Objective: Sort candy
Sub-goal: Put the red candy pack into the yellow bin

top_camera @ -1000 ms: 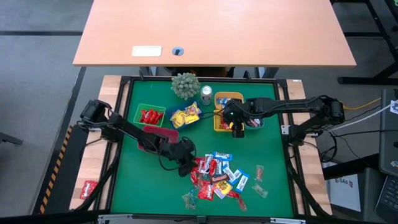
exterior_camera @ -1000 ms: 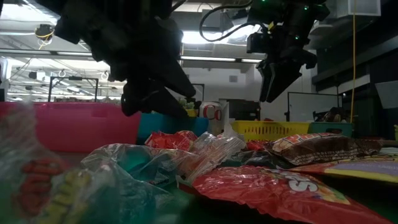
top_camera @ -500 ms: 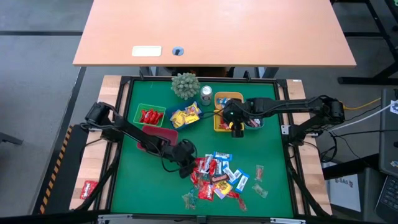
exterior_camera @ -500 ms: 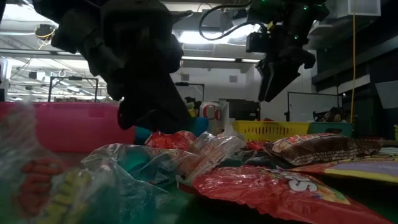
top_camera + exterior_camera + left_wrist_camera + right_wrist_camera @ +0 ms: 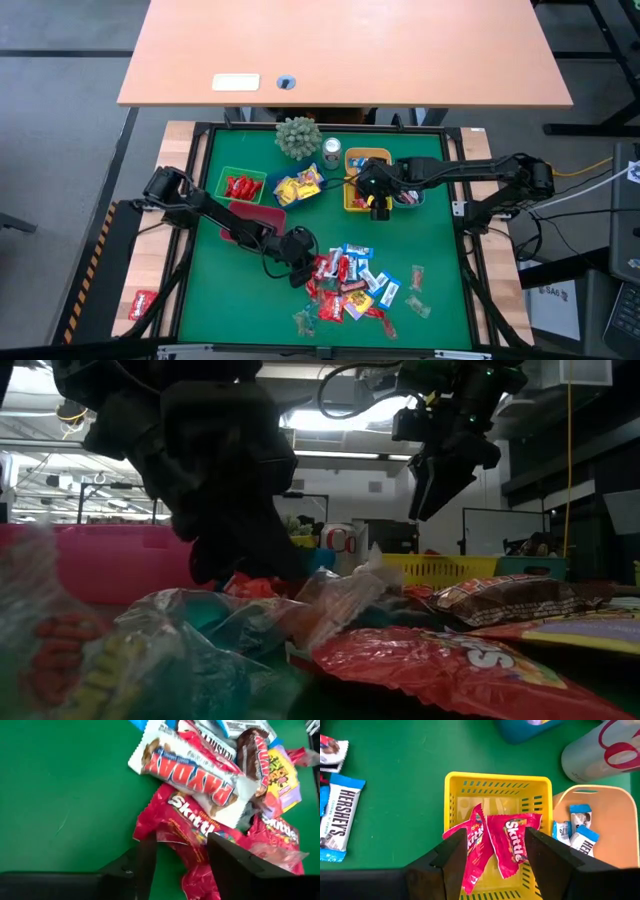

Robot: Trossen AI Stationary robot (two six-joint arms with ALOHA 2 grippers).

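Observation:
The candy [image 5: 352, 283] lies in a loose heap on the green mat, right of centre near the front. My left gripper [image 5: 302, 271] is down at the heap's left edge, open. In the left wrist view a red Skittles packet [image 5: 172, 822] lies between its fingers, with a white PayDay bar [image 5: 192, 774] beyond it. My right gripper [image 5: 380, 209] hangs open and empty above the yellow bin [image 5: 470, 786]. Two red Skittles packets [image 5: 512, 844] lie in that bin. My left gripper comes slanting down from the table's left side. Its fingers [image 5: 146, 862] stand on either side of the red Skittles packet's near end [image 5: 192, 865]. The packet lies on the mat. I cannot tell whether the fingers touch it.
At the back stand a green bin [image 5: 240, 186] with red sweets, a blue bin [image 5: 298, 188] with yellow ones, a pink bin [image 5: 250, 214], a beige bin [image 5: 607, 800] with blue-and-white ones, a silver can [image 5: 331, 152] and a plant [image 5: 297, 136]. A stray red packet [image 5: 142, 303] lies off the mat.
My left gripper has come down onto the left edge of the candy heap. In the low view the wrappers under it have been pressed lower.

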